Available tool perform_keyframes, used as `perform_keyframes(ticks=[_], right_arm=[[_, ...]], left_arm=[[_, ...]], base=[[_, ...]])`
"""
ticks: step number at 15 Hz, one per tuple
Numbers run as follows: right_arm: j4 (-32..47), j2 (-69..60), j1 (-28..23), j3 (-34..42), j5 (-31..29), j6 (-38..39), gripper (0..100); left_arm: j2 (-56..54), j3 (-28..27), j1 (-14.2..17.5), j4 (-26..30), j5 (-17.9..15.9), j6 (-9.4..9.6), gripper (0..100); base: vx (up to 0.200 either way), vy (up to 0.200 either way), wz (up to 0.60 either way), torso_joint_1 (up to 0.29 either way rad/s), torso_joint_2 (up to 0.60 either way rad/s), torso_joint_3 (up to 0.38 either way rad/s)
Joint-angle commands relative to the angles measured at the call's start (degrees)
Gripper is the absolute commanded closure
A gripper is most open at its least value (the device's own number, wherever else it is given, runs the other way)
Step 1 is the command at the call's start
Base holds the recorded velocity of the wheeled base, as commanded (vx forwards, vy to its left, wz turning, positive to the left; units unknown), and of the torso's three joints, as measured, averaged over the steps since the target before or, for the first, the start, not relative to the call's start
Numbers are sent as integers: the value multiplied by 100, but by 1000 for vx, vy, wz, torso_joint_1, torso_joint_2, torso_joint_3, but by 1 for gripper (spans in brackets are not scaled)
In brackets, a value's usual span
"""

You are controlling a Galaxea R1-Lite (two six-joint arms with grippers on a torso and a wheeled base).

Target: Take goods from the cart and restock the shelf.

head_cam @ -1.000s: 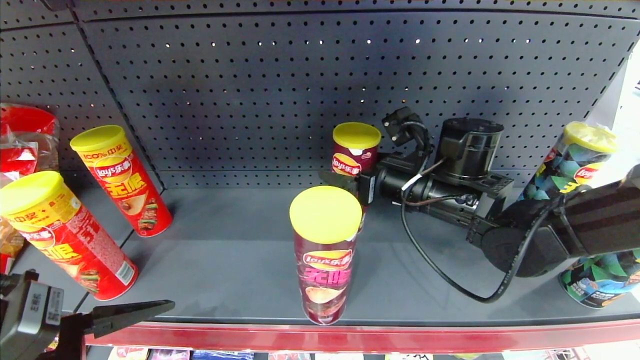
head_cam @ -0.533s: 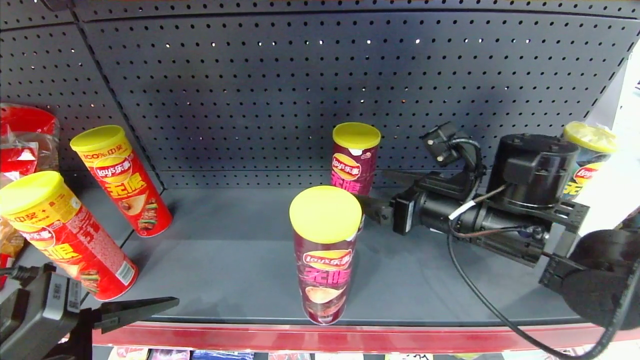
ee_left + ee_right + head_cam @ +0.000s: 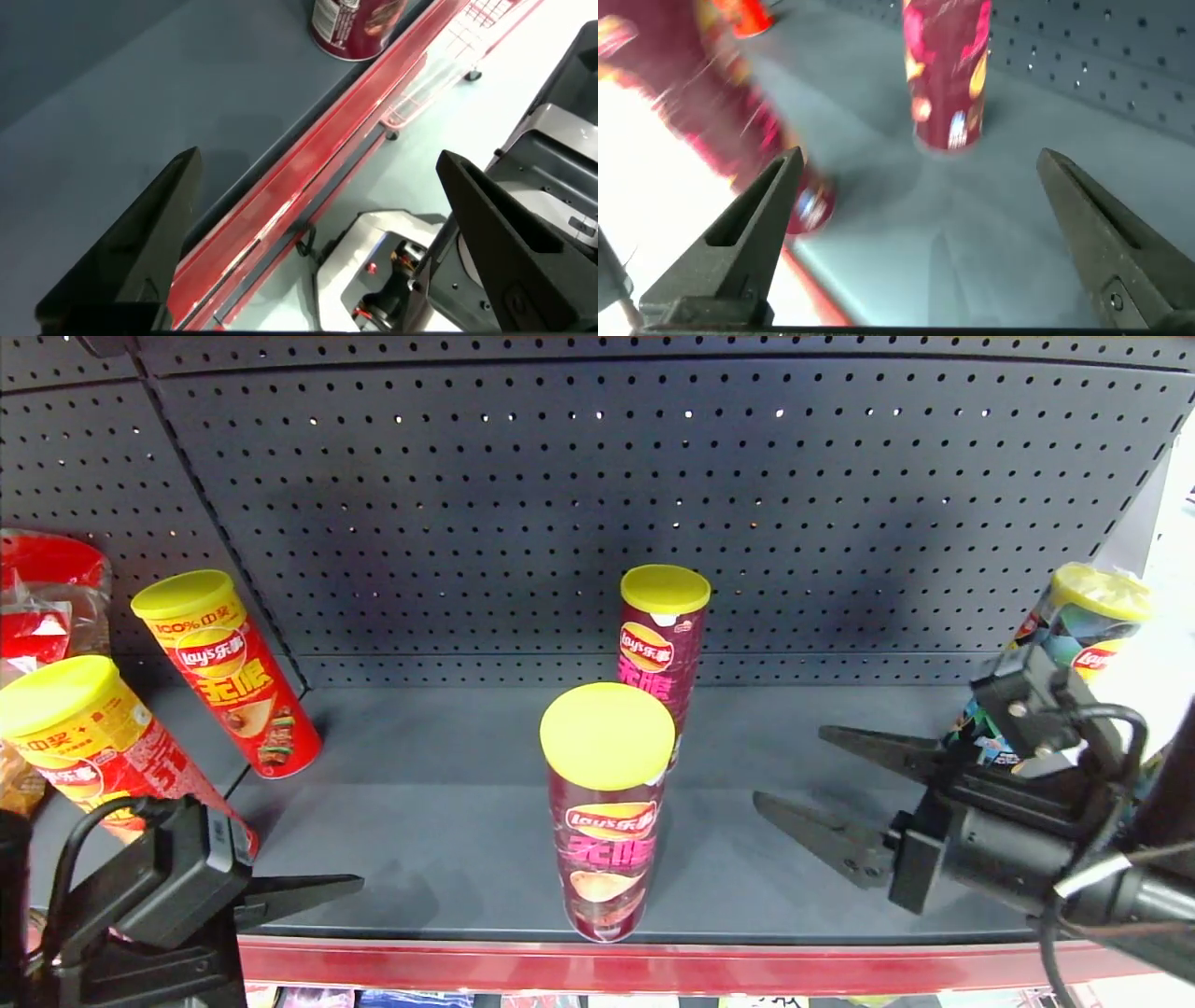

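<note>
Right gripper (image 3: pixel 789 763) hangs over the right part of the shelf (image 3: pixel 420 803), its two dark fingers spread wide and nothing between them. The left gripper (image 3: pixel 318 159) sits low at the shelf's front-left corner by the red front lip (image 3: pixel 653 966), fingers likewise apart and empty. A grey pegboard panel (image 3: pixel 560 504) backs the shelf. Two yellow-lidded crisp cans stand upright mid-shelf, both clear of the grippers: the front maroon can (image 3: pixel 607 821) near the lip and the rear maroon can (image 3: pixel 661 635) just behind it, close to the panel. Two red cans (image 3: pixel 233 681) stand at the left, and a dark patterned can (image 3: pixel 1088 616) stands at the far right, behind the right arm.
</note>
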Motion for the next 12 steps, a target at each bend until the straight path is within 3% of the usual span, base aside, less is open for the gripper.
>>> perform_keyframes(ticks=[1, 3, 4, 5, 7, 8, 10, 12], right_arm=[[195, -1075, 44, 593, -5, -64, 0], [1364, -2130, 36, 549, -5, -100, 0], [1593, -2297, 36, 505, -5, -108, 0], [2929, -3193, 27, 180, -5, -100, 0], [4054, -4063, -193, -75, -14, -100, 0], [4054, -4063, -193, -75, -14, -100, 0], [5065, -5048, -949, -198, 4, -56, 0], [5469, -5452, -1177, -207, 13, -38, 0]], left_arm=[[466, -81, -17, -14, -5, 12, 0], [765, -169, -17, -120, 4, 30, 0], [783, -178, -17, -146, 4, 30, 0], [950, -240, -70, -216, 4, 100, 0], [1169, -336, -211, -251, 4, 118, 0], [1169, -336, -211, -251, 4, 118, 0], [1635, -609, -404, -287, 83, 144, 0], [1864, -767, -474, -427, 180, 188, 0]], base=[[0, 0, 0, 0, 0, 0], [0, 0, 0, 0, 0, 0], [0, 0, 0, 0, 0, 0], [0, 0, 0, 0, 0, 0], [0, 0, 0, 0, 0, 0], [0, 0, 0, 0, 0, 0], [0, 0, 0, 0, 0, 0], [0, 0, 0, 0, 0, 0]])
